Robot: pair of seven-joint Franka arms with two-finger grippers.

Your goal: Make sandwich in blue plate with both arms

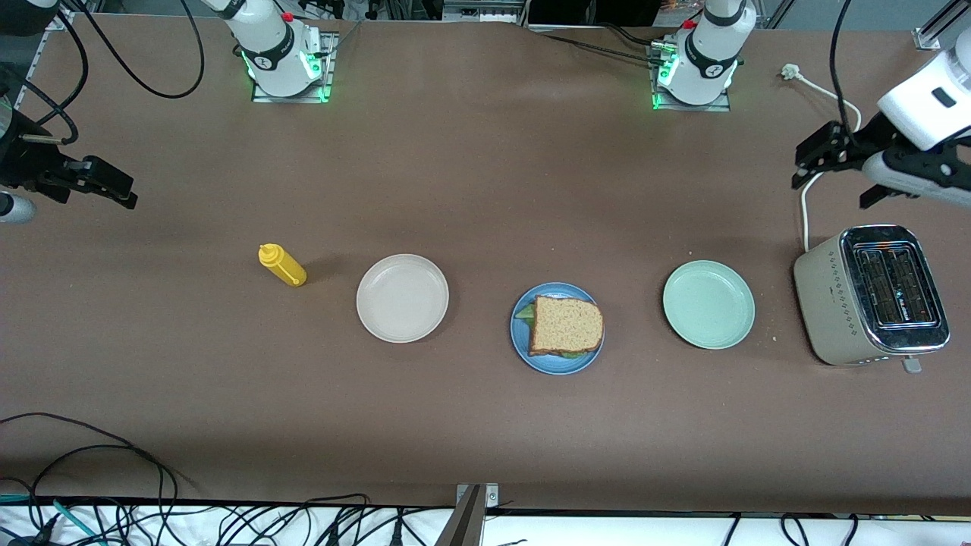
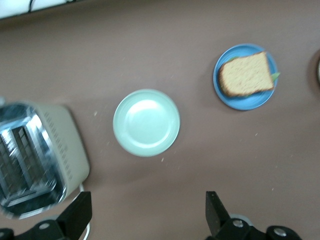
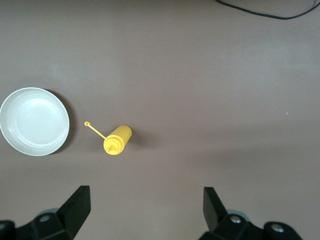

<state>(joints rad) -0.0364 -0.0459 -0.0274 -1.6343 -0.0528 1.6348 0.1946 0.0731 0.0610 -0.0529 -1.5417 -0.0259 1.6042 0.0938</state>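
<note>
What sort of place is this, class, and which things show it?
Probably a robotics lab staged as a kitchen: a bare brown table, loose cables along its edge, and a toaster beside the sandwich.

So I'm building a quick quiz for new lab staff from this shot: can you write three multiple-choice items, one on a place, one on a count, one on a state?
1. Where does the sandwich lie?
A. on the blue plate
B. on the white plate
C. in the toaster

2. How many plates are on the table?
A. two
B. three
C. four

3. How are the left hand and the right hand?
A. both open, holding nothing
B. left shut on the yellow bottle
C. right shut on bread

Answers: 1 A, bread with lettuce sits on blue. 2 B, white, blue and green plate. 3 A, the fingers of each stand apart in its wrist view.
</note>
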